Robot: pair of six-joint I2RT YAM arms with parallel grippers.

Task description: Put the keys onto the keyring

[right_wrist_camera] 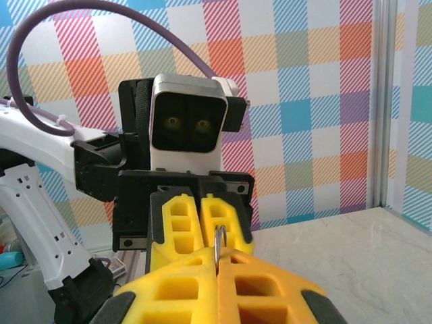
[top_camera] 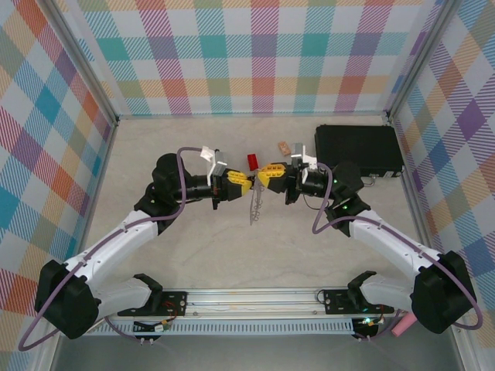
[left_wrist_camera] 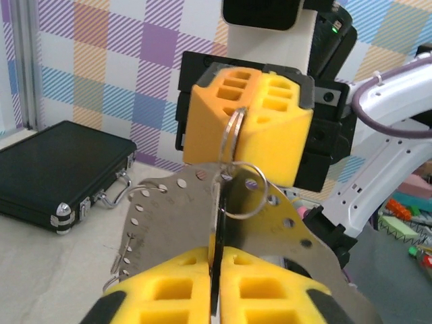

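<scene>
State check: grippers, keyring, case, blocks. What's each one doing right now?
left gripper: shut on keyring's edge.
right gripper: shut on wire loop.
keyring: off the table, held between both grippers, hanging down.
wire loop: pinched edge-on at keyring's rim.
case: closed, flat on table.
red block: on table, untouched.
tan block: on table, untouched.

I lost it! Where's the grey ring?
The keyring hangs in the top view's middle, pinched between the left gripper and right gripper, near the red block.
</scene>
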